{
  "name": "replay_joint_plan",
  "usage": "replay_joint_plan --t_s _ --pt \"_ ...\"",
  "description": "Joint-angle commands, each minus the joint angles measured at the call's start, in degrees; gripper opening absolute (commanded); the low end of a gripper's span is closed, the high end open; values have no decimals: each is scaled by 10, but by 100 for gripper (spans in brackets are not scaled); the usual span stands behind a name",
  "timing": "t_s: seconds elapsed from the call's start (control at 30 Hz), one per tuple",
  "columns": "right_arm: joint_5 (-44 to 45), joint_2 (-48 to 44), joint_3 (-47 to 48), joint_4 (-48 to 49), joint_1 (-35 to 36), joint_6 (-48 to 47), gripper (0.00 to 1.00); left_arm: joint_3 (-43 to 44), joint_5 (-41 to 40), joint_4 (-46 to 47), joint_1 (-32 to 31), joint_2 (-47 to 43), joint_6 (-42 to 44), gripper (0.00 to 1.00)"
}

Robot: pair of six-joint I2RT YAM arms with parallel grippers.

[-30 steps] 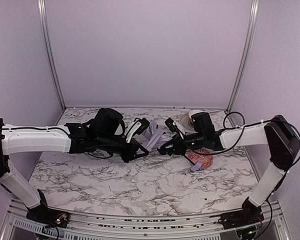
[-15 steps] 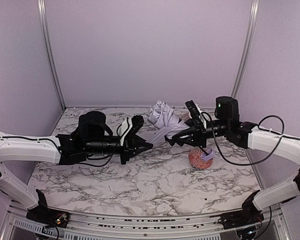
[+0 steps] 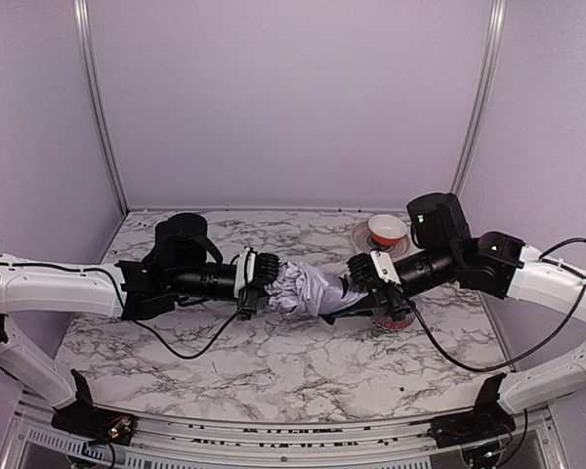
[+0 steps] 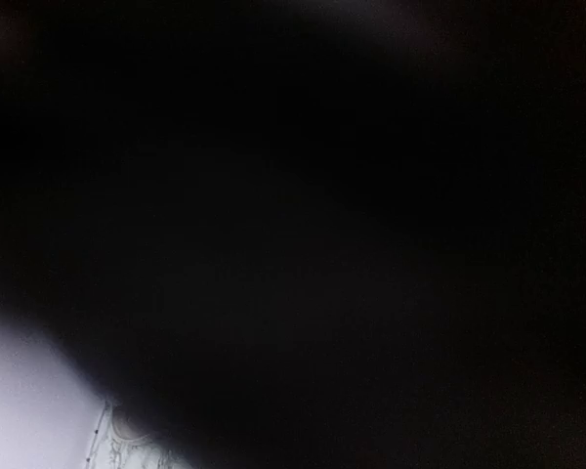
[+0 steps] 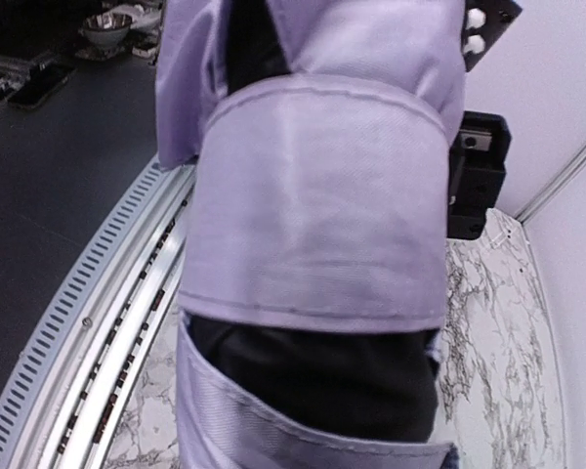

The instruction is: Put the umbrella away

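Observation:
The umbrella (image 3: 308,290) is folded into a lavender bundle lying level well above the marble table, between the two arms. My right gripper (image 3: 364,289) is shut on its right end. My left gripper (image 3: 263,284) is shut, with its tip pressed into the bundle's left end; I cannot tell whether it grips any fabric. The right wrist view is filled by the umbrella (image 5: 313,195), showing lavender fabric, a wide band across it and the black underside below; my own fingers are hidden there. The left wrist view is almost wholly dark.
A red patterned bowl (image 3: 395,318) sits on the table under my right wrist, mostly hidden. At the back right a red and white bowl (image 3: 387,230) rests on a grey plate (image 3: 359,235). A sliver of marble table (image 4: 127,447) shows in the left wrist view.
The right arm swung the umbrella up from the back of the table to level at centre. The left gripper moved right to meet its left end, and the fabric is now bunched tighter.

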Motion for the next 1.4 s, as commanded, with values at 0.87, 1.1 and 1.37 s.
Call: replay_joint_plan --t_s 0.87,1.1,1.37 --pt "504 173 -245 221 254 -175 0 -84 -130 24 -30 -176 192 0" --pt "551 181 -250 285 253 -169 0 -141 -189 57 -97 -189 188 0" --pt "629 206 -266 340 250 -228 0 -155 -181 59 -107 -218 174 0"
